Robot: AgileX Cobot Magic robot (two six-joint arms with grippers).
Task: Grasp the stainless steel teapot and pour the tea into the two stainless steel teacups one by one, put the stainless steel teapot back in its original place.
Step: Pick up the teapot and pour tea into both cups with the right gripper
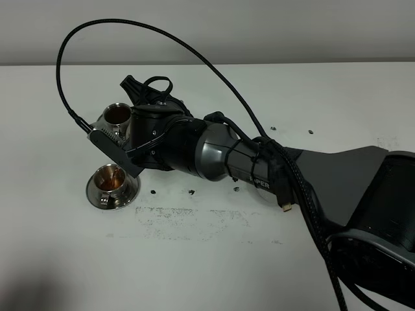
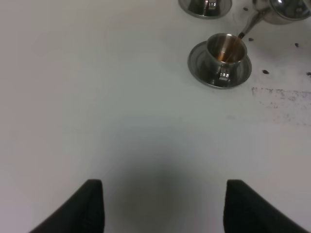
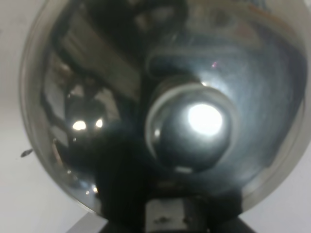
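Reaching across, the right arm (image 1: 214, 152) hides the teapot (image 3: 194, 121) from above.

The teapot (image 3: 97, 73) is filling pretty much the whole shot, its shiny lid knob (image 3: 194, 126) glaring right in the middle. A sliver of white counter (image 3: 19, 194) is peeking past it, with one tiny dark speck (image 3: 26, 153).

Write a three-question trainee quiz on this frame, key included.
1. True or false: the left gripper is open and empty.
2. In the high view, the teapot is pouring into: A) the nearer cup B) the farther cup C) neither.
3. Fill in: the farther cup holds ___.
Key: 1 true; 2 A; 3 tea.
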